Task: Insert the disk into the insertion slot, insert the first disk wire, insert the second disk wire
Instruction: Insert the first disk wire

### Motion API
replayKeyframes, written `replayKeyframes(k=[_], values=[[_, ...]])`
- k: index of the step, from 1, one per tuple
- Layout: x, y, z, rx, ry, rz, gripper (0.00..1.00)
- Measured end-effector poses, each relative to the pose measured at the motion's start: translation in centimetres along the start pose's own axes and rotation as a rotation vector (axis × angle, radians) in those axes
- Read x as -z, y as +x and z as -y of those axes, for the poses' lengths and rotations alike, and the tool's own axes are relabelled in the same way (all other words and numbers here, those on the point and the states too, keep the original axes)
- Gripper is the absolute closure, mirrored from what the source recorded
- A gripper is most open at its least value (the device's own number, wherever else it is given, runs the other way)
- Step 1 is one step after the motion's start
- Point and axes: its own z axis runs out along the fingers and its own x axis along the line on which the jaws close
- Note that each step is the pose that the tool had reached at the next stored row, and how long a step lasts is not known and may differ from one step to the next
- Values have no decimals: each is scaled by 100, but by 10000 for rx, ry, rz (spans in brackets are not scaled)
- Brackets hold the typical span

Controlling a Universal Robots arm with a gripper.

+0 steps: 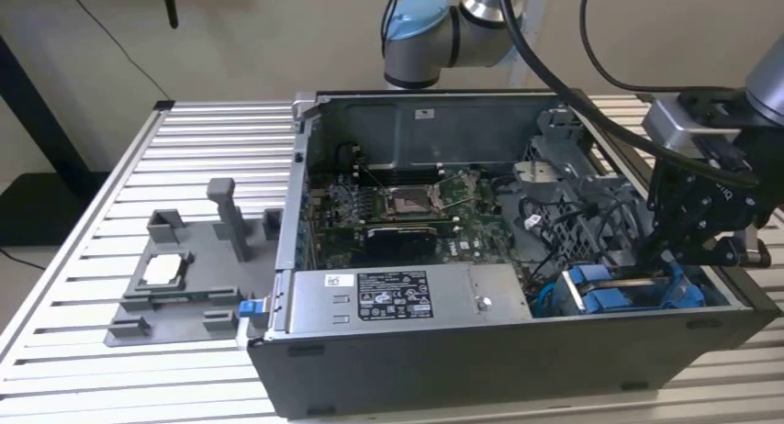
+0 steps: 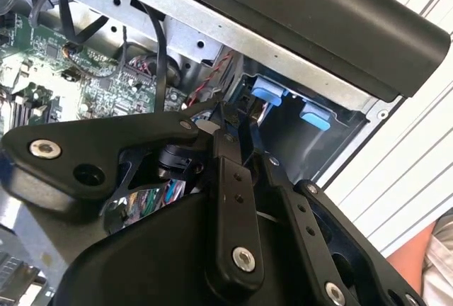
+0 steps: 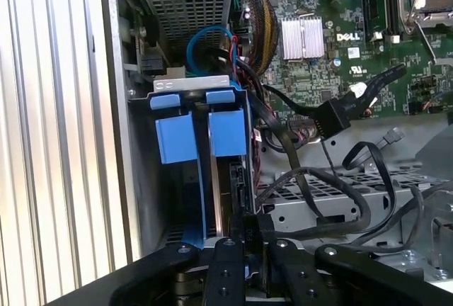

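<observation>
Pincer [image 3: 248, 222], nearly closed, grasp unclear, sits against the disk [image 3: 220, 200] standing in the insertion slot [image 3: 141, 178].

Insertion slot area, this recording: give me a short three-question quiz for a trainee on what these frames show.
1. True or false: the gripper hangs outside the computer case.
2. The plastic tabs on the insertion slot are: A red, B blue, C yellow.
3. Fill in: the computer case stands on a ___ metal table.

Key:
1. False. It reaches inside the case, at the insertion slot.
2. B.
3. Slatted.
</observation>
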Motion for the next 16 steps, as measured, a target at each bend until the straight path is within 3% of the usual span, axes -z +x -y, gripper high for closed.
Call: replayKeyframes(k=[9, 11, 12, 14, 16], values=[[-41, 3, 2, 0, -2, 15, 81], [-43, 4, 2, -1, -3, 15, 80], [-41, 3, 1, -1, -2, 10, 74], [-2, 0, 0, -1, -2, 7, 74], [85, -6, -5, -1, -1, 4, 74]])
